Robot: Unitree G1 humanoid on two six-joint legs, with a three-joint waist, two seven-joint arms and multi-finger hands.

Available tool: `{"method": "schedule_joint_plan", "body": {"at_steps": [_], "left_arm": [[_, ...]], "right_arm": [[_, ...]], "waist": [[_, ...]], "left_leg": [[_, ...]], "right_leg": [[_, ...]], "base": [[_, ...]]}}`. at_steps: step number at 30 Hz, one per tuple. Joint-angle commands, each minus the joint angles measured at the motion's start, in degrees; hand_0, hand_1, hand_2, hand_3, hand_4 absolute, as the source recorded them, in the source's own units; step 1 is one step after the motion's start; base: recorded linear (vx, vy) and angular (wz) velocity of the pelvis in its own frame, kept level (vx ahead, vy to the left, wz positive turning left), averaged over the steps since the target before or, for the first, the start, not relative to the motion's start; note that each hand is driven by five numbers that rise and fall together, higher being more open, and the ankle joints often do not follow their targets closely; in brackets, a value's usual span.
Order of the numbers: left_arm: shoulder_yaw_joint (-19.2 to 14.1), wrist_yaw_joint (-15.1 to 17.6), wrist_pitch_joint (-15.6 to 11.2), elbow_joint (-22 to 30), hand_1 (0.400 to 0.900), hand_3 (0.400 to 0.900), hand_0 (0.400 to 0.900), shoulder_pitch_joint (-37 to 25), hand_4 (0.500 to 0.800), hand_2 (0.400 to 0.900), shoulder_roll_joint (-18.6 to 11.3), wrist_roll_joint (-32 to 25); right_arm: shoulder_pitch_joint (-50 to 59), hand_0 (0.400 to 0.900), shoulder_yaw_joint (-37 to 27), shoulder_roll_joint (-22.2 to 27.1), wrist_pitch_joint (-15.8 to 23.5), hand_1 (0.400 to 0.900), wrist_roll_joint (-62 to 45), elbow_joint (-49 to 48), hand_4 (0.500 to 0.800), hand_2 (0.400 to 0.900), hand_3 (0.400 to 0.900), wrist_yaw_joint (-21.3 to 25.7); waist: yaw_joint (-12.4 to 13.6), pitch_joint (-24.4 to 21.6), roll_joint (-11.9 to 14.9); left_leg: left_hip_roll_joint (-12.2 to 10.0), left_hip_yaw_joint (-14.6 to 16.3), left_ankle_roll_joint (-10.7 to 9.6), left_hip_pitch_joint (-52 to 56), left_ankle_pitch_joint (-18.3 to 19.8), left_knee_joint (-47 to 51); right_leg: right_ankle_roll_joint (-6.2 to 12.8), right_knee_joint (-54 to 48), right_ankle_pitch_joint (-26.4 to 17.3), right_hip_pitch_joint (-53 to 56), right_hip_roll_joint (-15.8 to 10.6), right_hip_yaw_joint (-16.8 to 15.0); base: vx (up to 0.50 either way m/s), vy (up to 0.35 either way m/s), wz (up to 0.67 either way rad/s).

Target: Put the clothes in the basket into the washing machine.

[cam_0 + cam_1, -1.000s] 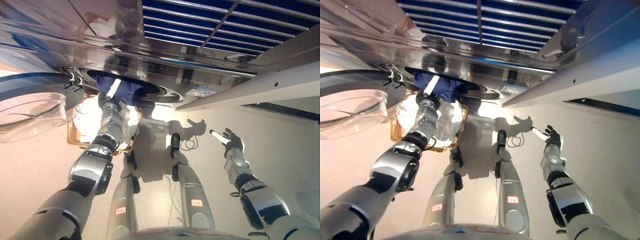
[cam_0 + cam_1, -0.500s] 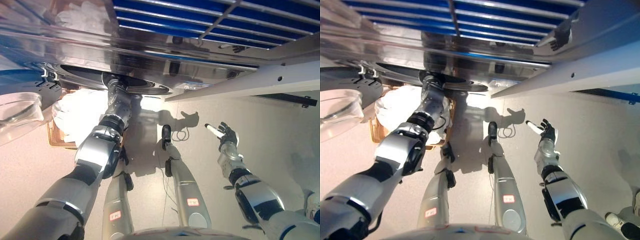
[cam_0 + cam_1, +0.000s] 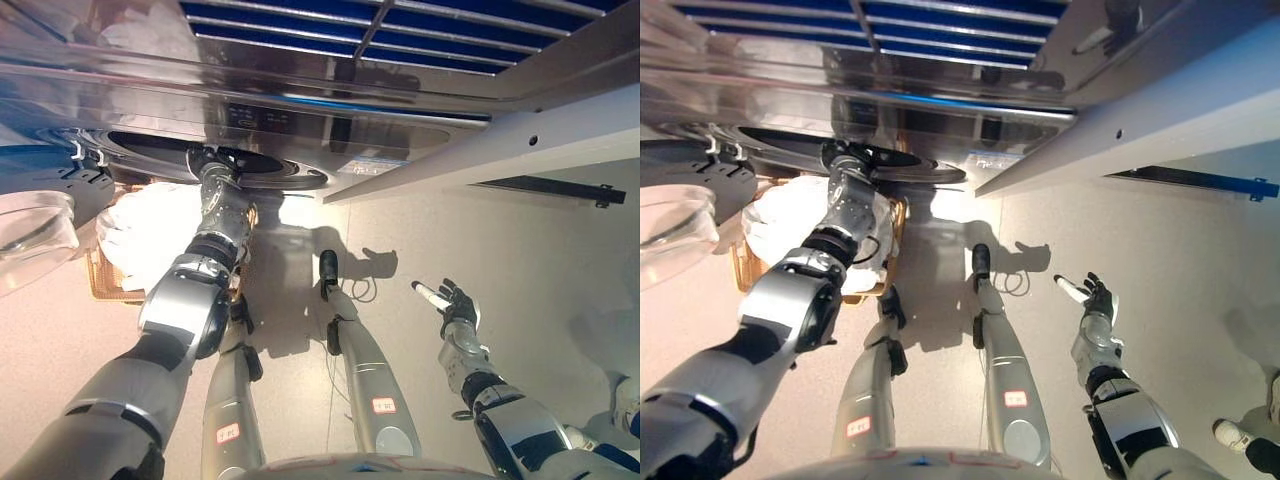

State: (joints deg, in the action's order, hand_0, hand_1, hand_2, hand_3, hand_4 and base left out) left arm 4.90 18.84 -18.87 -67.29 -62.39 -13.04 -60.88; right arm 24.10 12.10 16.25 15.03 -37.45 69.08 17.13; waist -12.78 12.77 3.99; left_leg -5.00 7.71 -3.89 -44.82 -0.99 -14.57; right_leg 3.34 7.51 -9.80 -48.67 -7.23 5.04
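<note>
The washing machine (image 3: 300,115) runs along the top of the view, with its dark drum opening (image 3: 150,145) at the left. Its round glass door (image 3: 30,225) hangs open at the far left. My left hand (image 3: 208,162) reaches up into the mouth of the drum, and its front part is lost in the dark there. No garment shows at the hand. Below my left forearm stands a wicker basket (image 3: 100,288) heaped with white clothes (image 3: 150,215). My right hand (image 3: 452,303) is open and empty, held out over the floor at the right.
A white shelf edge (image 3: 480,150) slants across the upper right next to the machine. A blue slatted surface (image 3: 350,15) lies along the top. A person's shoe (image 3: 1230,432) shows at the lower right on the pale floor.
One second ago my left hand held a dark blue garment at the drum mouth; now that garment is out of sight and the hand is in the opening. The camera has shifted.
</note>
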Motion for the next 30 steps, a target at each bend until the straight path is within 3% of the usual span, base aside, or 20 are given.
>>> {"method": "schedule_joint_plan", "body": {"at_steps": [1, 2, 3, 4, 5, 8, 12, 15, 16, 18, 20, 23, 25, 30], "left_arm": [[6.4, 6.9, 2.6, -9.0, 0.900, 0.900, 0.900, 0.2, 0.800, 0.900, -5.4, 24.8], [6.5, 7.2, 2.8, -8.9, 0.900, 0.900, 0.900, 0.2, 0.800, 0.900, -5.4, 25.0], [11.5, 12.3, 8.3, -12.2, 0.900, 0.900, 0.900, -0.3, 0.800, 0.900, -7.0, 38.3], [11.5, 12.3, 8.3, -12.2, 0.900, 0.900, 0.900, -0.4, 0.800, 0.900, -7.0, 38.4], [16.2, 14.1, 11.3, -12.7, 0.900, 0.900, 0.900, 0.9, 0.800, 0.900, -7.8, 47.3], [18.4, 12.9, 12.2, -13.4, 0.900, 0.900, 0.900, 3.0, 0.800, 0.900, -8.8, 51.0], [14.5, 8.5, 10.0, -11.0, 0.900, 0.900, 0.900, 11.0, 0.800, 0.900, -7.8, 48.3], [14.1, 6.6, 8.8, -8.8, 0.900, 0.900, 0.900, 15.3, 0.800, 0.900, -6.8, 47.6], [13.1, 3.2, 5.5, -4.9, 0.900, 0.900, 0.900, 22.7, 0.800, 0.900, -5.3, 45.2], [12.2, 2.3, 4.6, -3.6, 0.900, 0.900, 0.900, 26.0, 0.800, 0.900, -5.1, 44.8], [11.0, -1.3, 3.2, -1.8, 0.900, 0.900, 0.900, 35.2, 0.800, 0.900, -3.4, 43.7], [9.7, -3.1, 3.7, -3.2, 0.900, 0.900, 0.900, 39.8, 0.800, 0.900, -3.0, 44.1], [9.6, -6.3, 4.2, -4.8, 0.900, 0.900, 0.900, 45.6, 0.800, 0.900, -2.6, 46.1], [5.5, -9.9, 5.3, -6.8, 0.900, 0.900, 0.900, 54.4, 0.800, 0.900, -1.6, 46.9]], "right_arm": [[-1.9, 0.900, 1.3, 1.4, 3.2, 0.900, 0.7, 2.6, 0.800, 0.900, 0.900, 2.4], [-1.9, 0.900, 1.3, 1.3, 3.2, 0.900, 0.7, 2.6, 0.800, 0.900, 0.900, 2.5], [-0.9, 0.900, 1.8, 1.6, 3.5, 0.900, 1.0, 2.6, 0.800, 0.900, 0.900, 3.4], [-0.9, 0.900, 1.7, 1.6, 3.5, 0.900, 1.0, 2.6, 0.800, 0.900, 0.900, 3.4], [-0.1, 0.900, 1.3, 2.5, 3.9, 0.900, 0.9, 2.0, 0.800, 0.900, 0.900, 4.1], [4.7, 0.900, 0.5, 4.3, 2.6, 0.900, 0.5, 4.2, 0.800, 0.900, 0.900, 3.6], [5.9, 0.900, -1.1, 5.5, 0.6, 0.900, 0.7, 6.4, 0.800, 0.900, 0.900, 1.9], [4.4, 0.900, -2.0, 6.0, -0.2, 0.900, 1.1, 6.4, 0.800, 0.900, 0.900, 0.8], [0.1, 0.900, -3.2, 5.6, 0.0, 0.900, 1.3, 5.7, 0.800, 0.900, 0.900, -0.5], [-1.8, 0.900, -3.9, 5.6, 0.0, 0.900, 1.4, 5.4, 0.800, 0.900, 0.900, -1.3], [-7.8, 0.900, -5.7, 4.7, 0.1, 0.900, 2.1, 3.9, 0.800, 0.900, 0.900, -3.6], [-10.4, 0.900, -7.0, 4.4, -0.2, 0.900, 1.9, 3.8, 0.800, 0.900, 0.900, -4.7], [-13.9, 0.900, -8.2, 4.4, -0.5, 0.900, 3.2, 3.3, 0.800, 0.900, 0.900, -6.2], [-18.9, 0.900, -7.5, 2.7, -2.2, 0.900, 7.0, 2.7, 0.800, 0.900, 0.900, -9.7]], "waist": [[0.1, -4.8, -1.7], [0.1, -4.6, -1.6], [0.3, -4.4, -1.4], [0.3, -4.3, -1.4], [0.9, -3.7, -1.3], [2.4, -2.8, -1.6], [4.7, -2.2, -1.6], [5.4, -2.1, -1.4], [6.3, -2.5, -1.5], [6.7, -2.8, -1.4], [8.0, -3.9, -1.5], [9.0, -4.6, -1.5], [9.8, -5.6, -2.0], [11.6, -8.1, -2.9]], "left_leg": [[1.7, -2.5, -1.0, 1.3, -1.4, 3.4], [1.7, -2.4, -1.0, 1.5, -1.4, 3.5], [1.5, -2.6, -1.0, 2.4, -1.8, 3.7], [1.5, -2.6, -1.0, 2.5, -1.8, 3.7], [1.3, -3.1, -1.0, 3.4, -2.1, 3.6], [1.2, -3.7, -1.1, 5.1, -2.5, 4.0], [1.2, -4.8, -1.4, 9.4, -3.5, 5.9], [1.3, -5.2, -1.6, 12.2, -4.0, 7.3], [1.5, -5.8, -1.7, 15.4, -4.6, 9.0], [1.6, -6.1, -1.7, 17.1, -4.9, 10.0], [1.7, -6.8, -1.8, 21.6, -5.5, 12.1], [1.7, -7.1, -1.9, 24.7, -6.0, 13.4], [1.6, -7.4, -2.1, 28.6, -6.1, 14.6], [1.4, -7.2, -2.1, 35.2, -5.9, 16.4]], "right_leg": [[4.59, -1.8, 0.0, 5.6, 1.0, 3.4], [4.59, -1.8, 0.1, 5.7, 1.0, 3.4], [4.61, -1.8, 0.0, 6.6, 0.9, 3.7], [4.61, -1.9, 0.0, 6.7, 0.9, 3.7], [4.53, -1.5, 0.3, 7.7, 0.7, 4.2], [4.29, -1.0, 0.8, 9.4, 0.5, 5.2], [4.14, -0.9, 1.8, 13.4, 0.5, 6.7], [4.03, -1.2, 2.1, 16.2, 0.6, 7.5], [3.99, -1.7, 2.8, 19.4, 0.7, 8.4], [4.05, -2.1, 3.0, 21.2, 0.8, 8.8], [4.14, -2.9, 4.0, 26.0, 0.9, 9.9], [4.24, -3.4, 4.4, 29.5, 0.8, 10.9], [4.27, -4.0, 5.2, 33.8, 0.8, 11.7], [4.73, -6.1, 5.7, 41.1, 0.6, 12.6]], "base": [[-0.03, -0.018, 0.04], [-0.06, -0.027, 0.06], [-0.04, -0.014, 0.04], [-0.07, -0.034, 0.18], [-0.05, -0.021, 0.18], [-0.04, -0.017, 0.20], [-0.02, -0.030, 0.25], [0.03, -0.041, 0.28], [0.07, -0.018, 0.23], [0.06, -0.016, 0.19], [0.08, -0.027, 0.26], [0.06, -0.017, 0.25], [0.05, 0.004, 0.19], [0.07, 0.017, 0.13]]}}
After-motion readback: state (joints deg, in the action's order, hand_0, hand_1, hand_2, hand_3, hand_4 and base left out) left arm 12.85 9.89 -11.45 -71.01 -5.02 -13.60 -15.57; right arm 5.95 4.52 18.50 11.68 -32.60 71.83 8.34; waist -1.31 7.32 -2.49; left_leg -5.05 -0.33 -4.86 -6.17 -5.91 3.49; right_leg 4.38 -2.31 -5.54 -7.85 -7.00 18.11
